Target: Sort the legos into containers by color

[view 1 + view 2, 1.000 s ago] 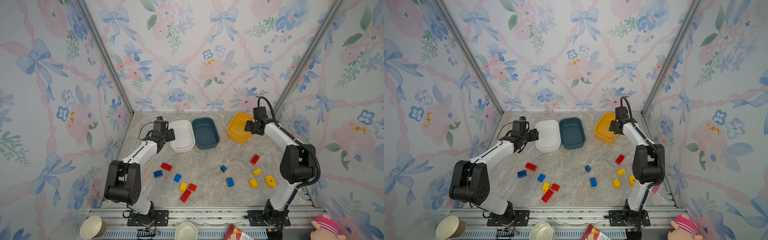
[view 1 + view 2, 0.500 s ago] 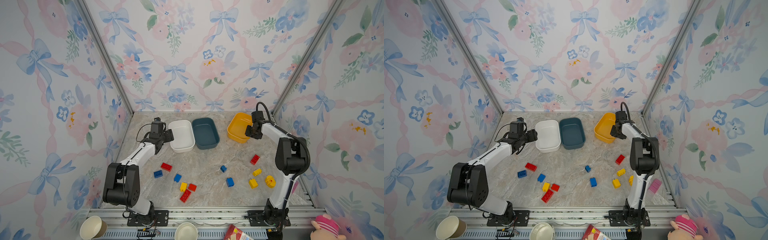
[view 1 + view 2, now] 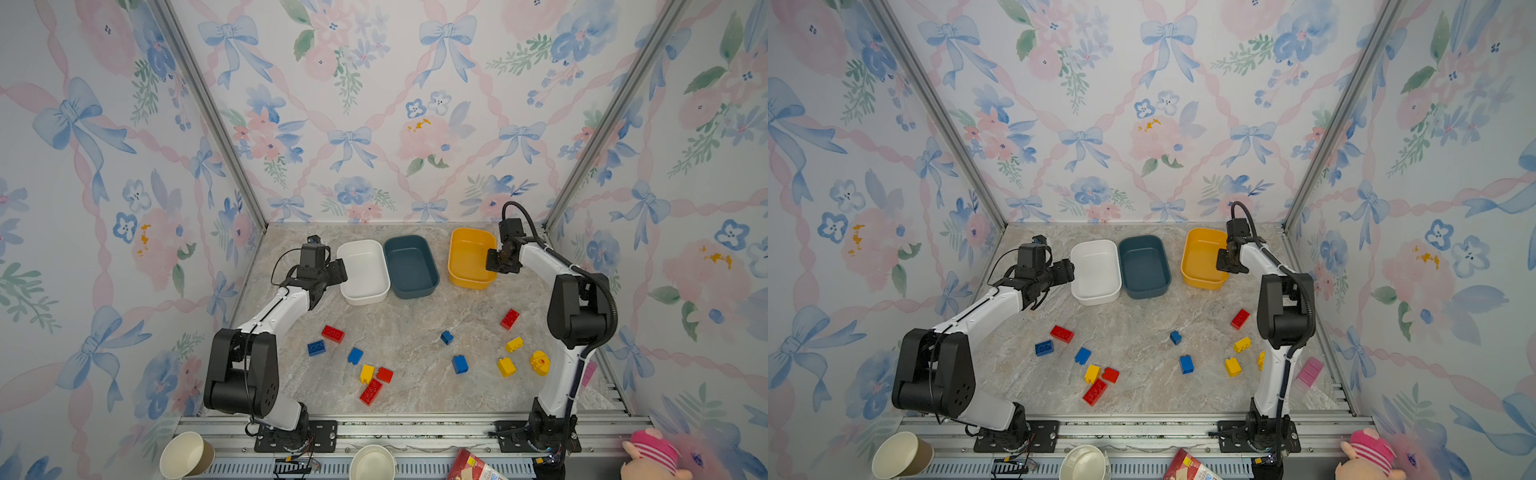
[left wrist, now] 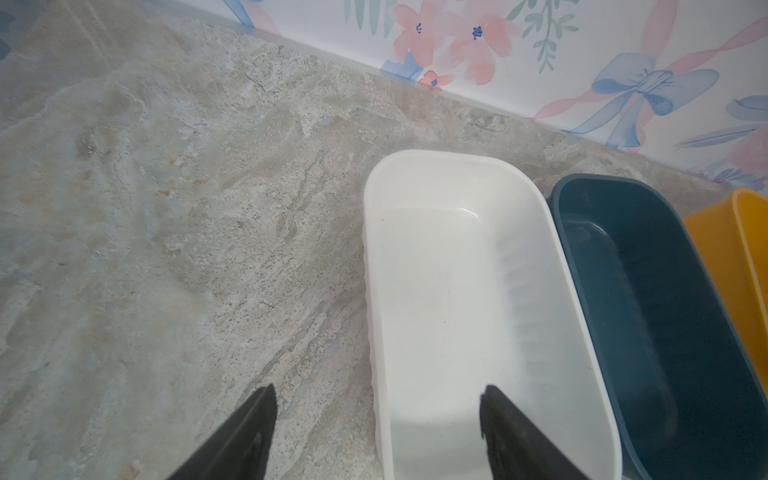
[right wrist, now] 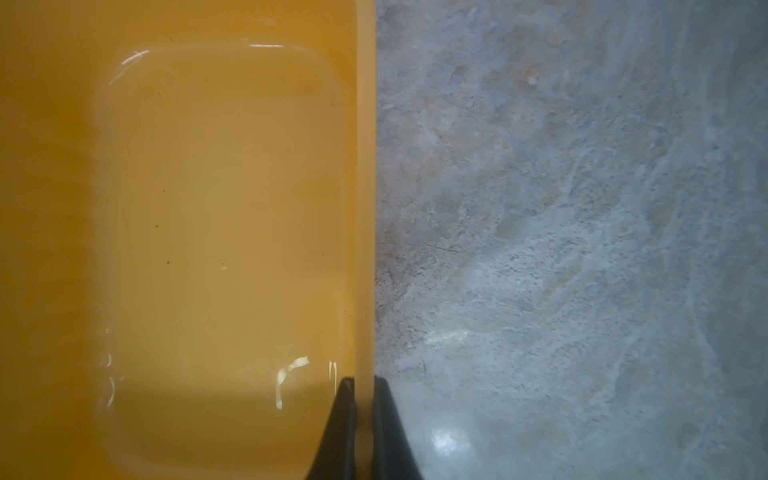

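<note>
Yellow plastic first: the right end effector [image 5: 363, 409] is clenched on the rim of the yellow tub [image 3: 468, 284], one finger inside and one outside. The left end effector [image 4: 376, 399] stands released, astride a wall of the white tub [image 3: 362, 297]. The white tub, the yellow tub and the dark teal tub [image 3: 417, 291] all appear empty. Every one of the legos [image 3: 371, 391] lies loose on the bench [image 3: 407, 324]; sorting, in my judgement, has not begun.

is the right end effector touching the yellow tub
Touching. The right wrist view shows the right end effector shut on the rim of the yellow tub, one finger each side.
</note>
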{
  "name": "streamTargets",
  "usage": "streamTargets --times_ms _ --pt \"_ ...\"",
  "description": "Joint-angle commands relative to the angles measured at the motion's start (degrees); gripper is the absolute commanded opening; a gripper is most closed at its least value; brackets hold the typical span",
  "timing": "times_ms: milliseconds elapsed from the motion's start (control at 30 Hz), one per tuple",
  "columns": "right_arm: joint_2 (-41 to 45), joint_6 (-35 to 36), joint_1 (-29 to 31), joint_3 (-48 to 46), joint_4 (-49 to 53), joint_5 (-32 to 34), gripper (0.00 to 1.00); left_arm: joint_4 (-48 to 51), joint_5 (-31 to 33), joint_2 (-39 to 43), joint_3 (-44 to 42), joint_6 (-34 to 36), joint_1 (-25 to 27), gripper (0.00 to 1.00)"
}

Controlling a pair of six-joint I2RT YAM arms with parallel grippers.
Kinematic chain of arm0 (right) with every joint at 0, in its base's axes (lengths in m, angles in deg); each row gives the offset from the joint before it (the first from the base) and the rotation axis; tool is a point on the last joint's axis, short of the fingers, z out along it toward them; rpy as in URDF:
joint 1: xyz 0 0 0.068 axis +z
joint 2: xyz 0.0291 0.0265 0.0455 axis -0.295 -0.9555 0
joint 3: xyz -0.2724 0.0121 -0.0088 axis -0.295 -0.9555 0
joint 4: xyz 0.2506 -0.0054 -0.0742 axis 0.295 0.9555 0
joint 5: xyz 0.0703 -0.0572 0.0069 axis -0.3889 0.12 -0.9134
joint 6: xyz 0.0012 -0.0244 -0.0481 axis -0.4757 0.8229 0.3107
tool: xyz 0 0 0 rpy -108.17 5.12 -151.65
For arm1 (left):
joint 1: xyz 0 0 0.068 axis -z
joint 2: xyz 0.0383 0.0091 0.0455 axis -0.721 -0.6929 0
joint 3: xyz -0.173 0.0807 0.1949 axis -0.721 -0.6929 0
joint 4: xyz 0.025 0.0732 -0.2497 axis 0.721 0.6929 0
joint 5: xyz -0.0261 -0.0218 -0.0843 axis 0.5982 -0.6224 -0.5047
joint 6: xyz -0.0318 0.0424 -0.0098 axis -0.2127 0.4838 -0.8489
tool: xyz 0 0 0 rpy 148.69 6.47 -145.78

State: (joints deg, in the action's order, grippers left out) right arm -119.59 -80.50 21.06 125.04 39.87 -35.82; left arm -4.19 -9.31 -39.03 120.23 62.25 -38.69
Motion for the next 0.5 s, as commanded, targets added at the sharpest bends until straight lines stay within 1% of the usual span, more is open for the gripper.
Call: streamTargets --times_ms 0,100,267,467 --pt "-1.56 6.24 0.8 2.35 4.4 -2.19 0.0 -0.58 -0.98 1.43 -1.11 0.18 -0.58 0.79" --pt "-1.95 10.51 1.26 3.27 5.25 -3.19 0.0 -0.65 -1.17 1.34 -1.12 0.48 -0.64 0.79" --pt "-3.95 17.26 2.21 6.24 8.19 -2.38 0.0 -0.58 -1.6 1.1 -1.09 0.79 -0.67 0.79" --pt "-5.86 20.11 2.81 8.39 8.8 -1.02 0.0 -0.6 -1.81 0.98 -1.07 1.14 -0.67 0.8"
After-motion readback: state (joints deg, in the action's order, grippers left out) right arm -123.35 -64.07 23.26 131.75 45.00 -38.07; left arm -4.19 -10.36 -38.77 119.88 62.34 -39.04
